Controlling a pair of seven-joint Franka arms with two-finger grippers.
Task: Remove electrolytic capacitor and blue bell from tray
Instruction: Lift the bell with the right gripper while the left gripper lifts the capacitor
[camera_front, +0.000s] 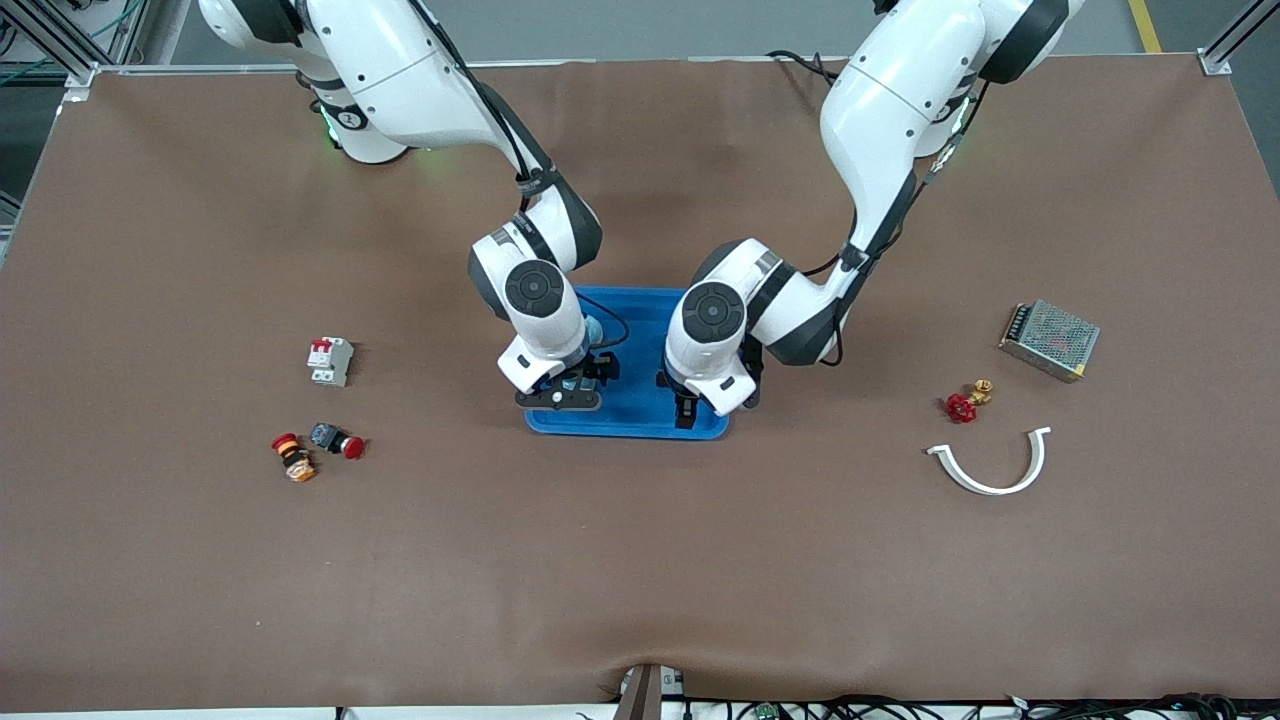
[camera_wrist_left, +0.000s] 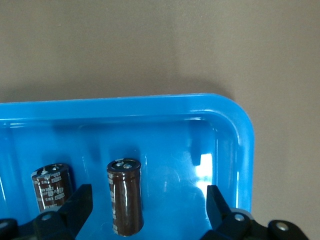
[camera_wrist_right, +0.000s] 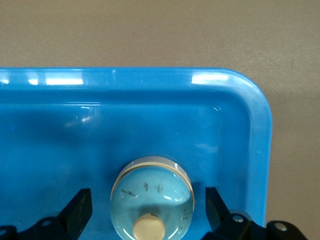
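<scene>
Capacitor (camera_wrist_left: 125, 196): brown cylinder, lying on its side in the blue tray (camera_front: 640, 415), near one rounded corner. It sits between the spread fingers (camera_wrist_left: 216, 202) of the left hand (camera_front: 690, 408); a gap shows on both sides, nothing touching. A second brown capacitor (camera_wrist_left: 51, 186) lies just beside the first, also in the tray, close to the other finger of that hand.

Bell (camera_wrist_right: 152, 198): a pale, domed desk bell with a cream button on top, sitting in the same tray near another corner. The right hand (camera_front: 560, 395) is low over it, fingers (camera_wrist_right: 79, 209) apart on either side of the dome, not clamped on it.

Tray: shallow, glossy blue, at the middle of the bench (camera_front: 640, 560), between both arms. The left hand is down over the tray's end toward the left arm's side, the right hand over the end toward the right arm's side.

Elsewhere on the brown bench, toward the right arm's end: a white circuit breaker with red toggles (camera_front: 330, 360), and nearer the front camera a red push-button (camera_front: 337, 440) and an orange-and-red switch (camera_front: 293, 457) lying close together.

Toward the left arm's end: a metal-mesh power supply (camera_front: 1049, 340), a red valve handle with a brass fitting (camera_front: 966, 402), and a white curved plastic piece (camera_front: 995, 466) nearer the camera than the valve.
</scene>
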